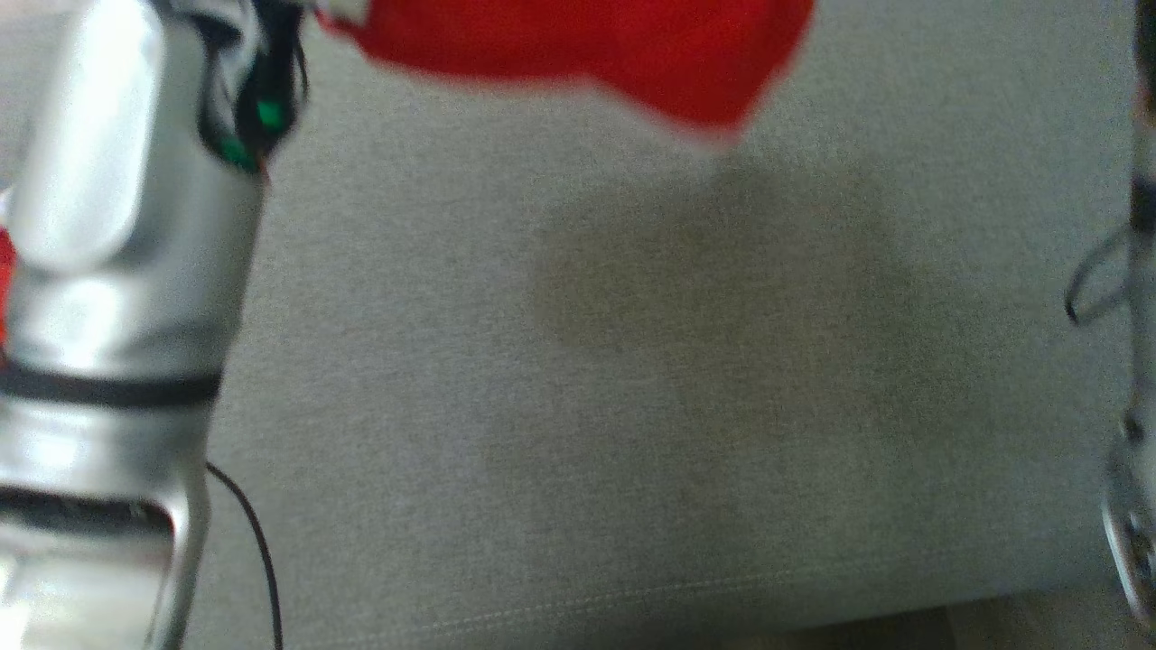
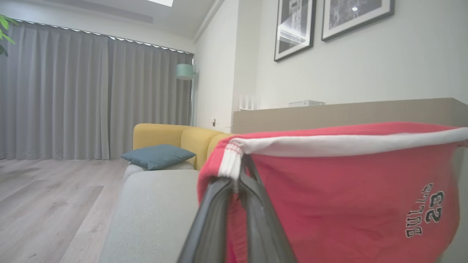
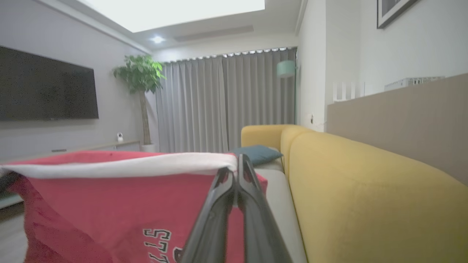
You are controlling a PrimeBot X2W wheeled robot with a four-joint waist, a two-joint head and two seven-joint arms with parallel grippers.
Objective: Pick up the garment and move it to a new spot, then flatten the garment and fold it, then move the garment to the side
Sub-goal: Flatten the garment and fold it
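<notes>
The garment (image 2: 347,197) is a red jersey with a white band along its top edge and dark lettering. It hangs stretched in the air between my two grippers. My left gripper (image 2: 237,175) is shut on one end of the white band. My right gripper (image 3: 234,173) is shut on the other end of the garment (image 3: 109,204). In the head view the garment's (image 1: 587,45) lower edge hangs blurred at the top, above the grey sofa seat (image 1: 632,406), with its shadow below. My left forearm (image 1: 117,298) rises at the left.
A yellow sofa back (image 3: 365,190) runs along the wall side. A blue cushion (image 2: 157,155) lies at the seat's far end. Wooden floor (image 2: 44,204) lies beyond the seat's edge. A beige panel (image 2: 347,113) stands behind the sofa. My right arm's edge (image 1: 1140,361) shows at the right.
</notes>
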